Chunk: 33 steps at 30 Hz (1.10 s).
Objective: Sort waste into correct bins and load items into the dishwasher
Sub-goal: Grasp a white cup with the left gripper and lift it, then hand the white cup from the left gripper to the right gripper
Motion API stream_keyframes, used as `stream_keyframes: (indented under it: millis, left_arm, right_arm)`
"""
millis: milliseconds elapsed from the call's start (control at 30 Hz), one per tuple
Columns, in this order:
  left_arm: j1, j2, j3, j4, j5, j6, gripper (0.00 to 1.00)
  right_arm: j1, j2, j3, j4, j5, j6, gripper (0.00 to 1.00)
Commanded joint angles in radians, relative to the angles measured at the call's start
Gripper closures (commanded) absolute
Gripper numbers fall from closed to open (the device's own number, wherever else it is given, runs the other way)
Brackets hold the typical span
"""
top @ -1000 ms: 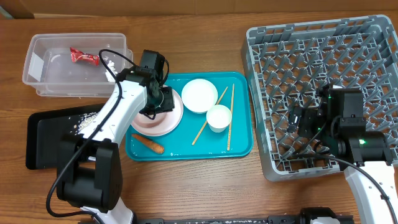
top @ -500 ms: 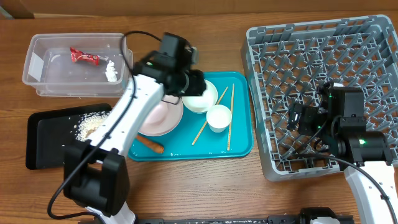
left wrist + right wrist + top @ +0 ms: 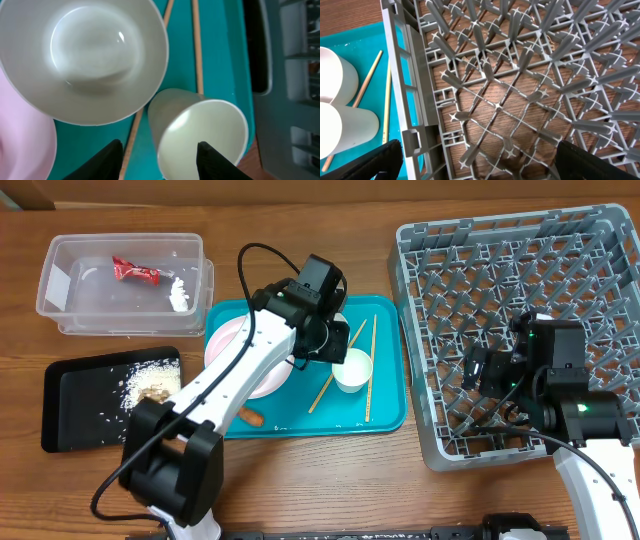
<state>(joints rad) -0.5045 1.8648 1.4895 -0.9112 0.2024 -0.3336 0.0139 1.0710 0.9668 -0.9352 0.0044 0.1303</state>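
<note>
1. The left gripper (image 3: pixel 322 340) hangs over the middle of the flat teal plastic serving tray (image 3: pixel 385 418). Its claw is about half open and clamps nothing. One finger (image 3: pixel 111 159) is outside the small white cup (image 3: pixel 200 130) and the other is over the cup's mouth.
2. The cup stands on the tray just beside the round white bowl (image 3: pixel 85 55). The pale-pink bowl (image 3: pixel 232 348) sits by the tray's left edge.
3. Two thin wooden chopsticks (image 3: pixel 372 370) lie on the tray towards its right edge, one passing close by the cup.
4. The small orange carrot (image 3: pixel 250 417) lies at the tray's near left corner, partly hidden by the arm.
5. The clear plastic rectangular tub (image 3: pixel 60 295) at the tabletop's far left corner holds the crumpled red snack wrapper (image 3: pixel 135 271) and the small white tissue wad (image 3: pixel 179 293).
6. The flat black rectangular tray (image 3: pixel 70 425) by the tabletop's left edge holds the beige nut-shell scraps (image 3: pixel 150 382).
7. The right gripper (image 3: pixel 487 162) hangs with its claw spread wide and empty over the near left part of the large grey plastic dish rack (image 3: pixel 520 260), which stands at the tabletop's right edge.
</note>
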Motion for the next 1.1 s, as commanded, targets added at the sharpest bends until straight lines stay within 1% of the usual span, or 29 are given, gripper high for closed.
stream_keyframes:
  millis: [0,33,100,133,167,200,267,300,367,400,433,467,500,533,567,600,633,667,700,733,800,933,1067]
  left_arm:
    - [-0.009,0.061,0.009,-0.013,-0.013,-0.009,0.52]
    - [-0.01,0.066,0.009,-0.015,0.0,-0.012,0.54]
    - [-0.013,0.082,0.009,-0.011,0.037,-0.012,0.65]
    - [-0.013,0.084,0.01,-0.007,0.049,-0.012,0.73]
    - [-0.013,0.084,0.01,0.0,0.066,-0.015,0.88]
    - [-0.013,0.084,0.012,0.003,0.079,-0.029,0.96]
    - [0.015,0.084,0.051,-0.008,0.191,-0.033,0.96]
    - [0.026,0.084,0.064,-0.013,0.235,-0.033,0.96]
    - [0.063,0.084,0.097,-0.016,0.347,-0.033,0.96]
    - [0.091,0.084,0.113,-0.009,0.431,-0.033,0.96]
    - [0.13,0.084,0.12,0.024,0.561,-0.034,0.96]
    - [0.153,0.084,0.12,0.05,0.639,-0.046,0.96]
    - [0.181,0.084,0.119,0.086,0.728,-0.076,0.96]
    - [0.195,0.085,0.117,0.109,0.769,-0.097,0.96]
    - [0.214,0.085,0.116,0.14,0.83,-0.129,0.96]
    - [0.238,0.086,0.116,0.195,0.93,-0.167,0.96]
    - [0.243,0.086,0.116,0.217,0.968,-0.177,0.96]
    - [0.247,0.086,0.116,0.279,1.064,-0.209,0.96]
    - [0.246,0.086,0.116,0.301,1.088,-0.23,0.96]
    - [0.24,0.086,0.116,0.319,1.1,-0.251,0.96]
    - [0.226,0.086,0.116,0.34,1.1,-0.283,0.96]
    - [0.184,0.086,0.116,0.39,1.101,-0.315,0.96]
    - [0.141,0.086,0.116,0.428,1.119,-0.353,0.96]
  right_arm:
    - [0.003,-0.005,0.026,-0.001,0.005,0.001,0.0]
    - [0.003,-0.005,0.026,-0.002,0.005,0.001,0.0]
    - [0.003,-0.005,0.026,-0.002,0.005,0.001,0.0]
    - [0.003,-0.005,0.026,-0.002,0.006,0.001,0.0]
    - [0.003,-0.005,0.026,-0.002,0.006,0.001,0.0]
    - [0.003,-0.005,0.026,-0.002,0.006,0.001,0.0]
    - [0.003,-0.005,0.026,-0.002,0.053,0.002,0.0]
    - [0.001,-0.005,0.026,0.001,0.109,0.021,0.0]
    - [-0.019,-0.005,0.026,0.017,0.23,0.092,0.0]
    - [-0.046,-0.004,0.026,0.042,0.26,0.118,0.0]
    - [-0.093,-0.002,0.026,0.088,0.214,0.115,0.0]
    - [-0.126,0.003,0.026,0.121,0.143,0.099,0.0]
    - [-0.179,0.016,0.026,0.169,-0.024,0.064,0.0]
    - [-0.206,0.026,0.026,0.194,-0.143,0.035,0.0]
    - [-0.247,0.046,0.026,0.23,-0.377,-0.027,0.0]
    - [-0.289,0.085,0.026,0.276,-0.806,-0.147,0.0]
    - [-0.295,0.103,0.026,0.294,-0.956,-0.182,0.0]
    - [-0.292,0.15,0.026,0.342,-1.225,-0.227,0.0]
    - [-0.282,0.173,0.026,0.366,-1.314,-0.233,0.0]
    - [-0.269,0.193,0.026,0.388,-1.379,-0.233,0.0]
    - [-0.24,0.22,0.026,0.407,-1.429,-0.233,0.0]
    - [-0.157,0.257,0.026,0.445,-1.434,-0.233,0.0]
    - [-0.119,0.265,0.026,0.491,-1.393,-0.232,0.0]
